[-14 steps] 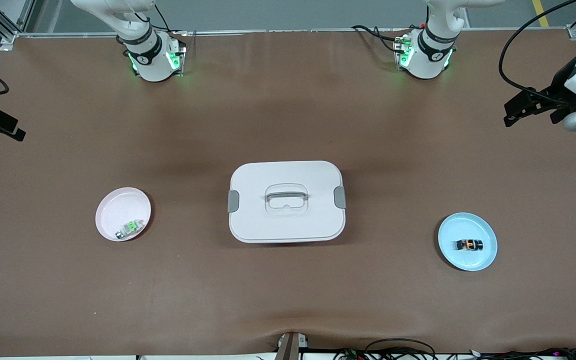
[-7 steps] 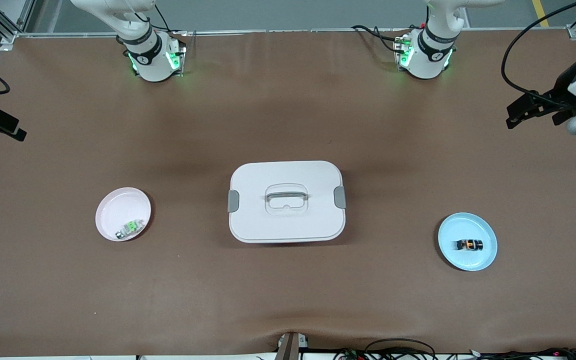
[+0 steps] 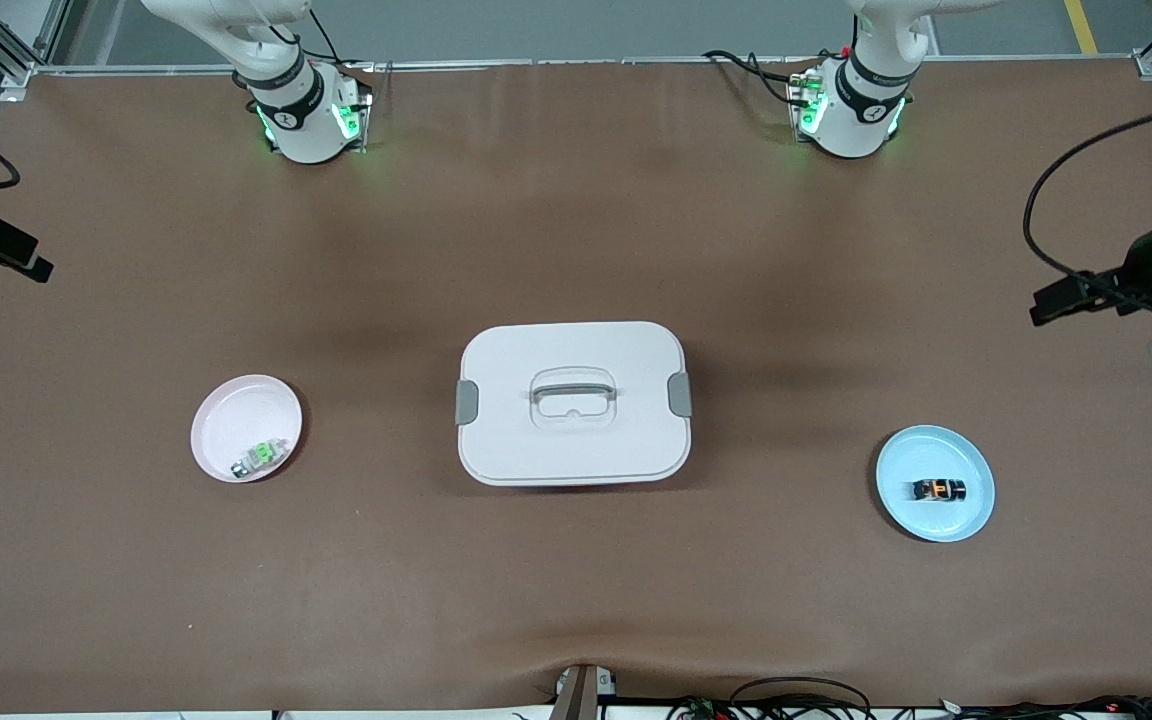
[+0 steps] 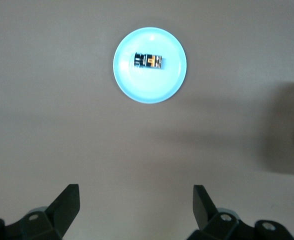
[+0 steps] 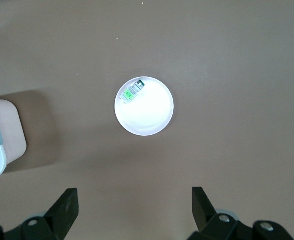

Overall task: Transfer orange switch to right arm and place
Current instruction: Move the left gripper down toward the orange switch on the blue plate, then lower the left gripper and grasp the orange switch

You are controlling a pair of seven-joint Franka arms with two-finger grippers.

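Orange markings show on the face of the orange switch (image 3: 939,489), which lies on its side in a pale blue plate (image 3: 972,512) toward the left arm's end of the table (image 3: 576,600). The left gripper (image 3: 1051,304) hangs in the air over bare table at that same end, well apart from the plate, its jaws spread wide with nothing between them. In the left wrist view the switch (image 4: 148,60) sits in the blue plate (image 4: 152,89) clear of both fingertips (image 4: 67,196), with bare table between plate and jaws.

The right gripper (image 5: 134,197) shows properly only in the right wrist view, jaws likewise wide open and holding nothing, up over the right arm's end of the table; the front view catches just a dark part at its edge. That wrist view looks down on a pink plate (image 5: 152,120) holding a small green-and-silver part (image 5: 132,91), details the front view gives only faintly. The right arm (image 3: 266,60) waits.

A white lidded box (image 3: 573,402) with a grey handle and two grey clasps sits mid-table between the plates, a little farther from the front camera than either. Count: two arms, two plates, one box, one switch, one green part.
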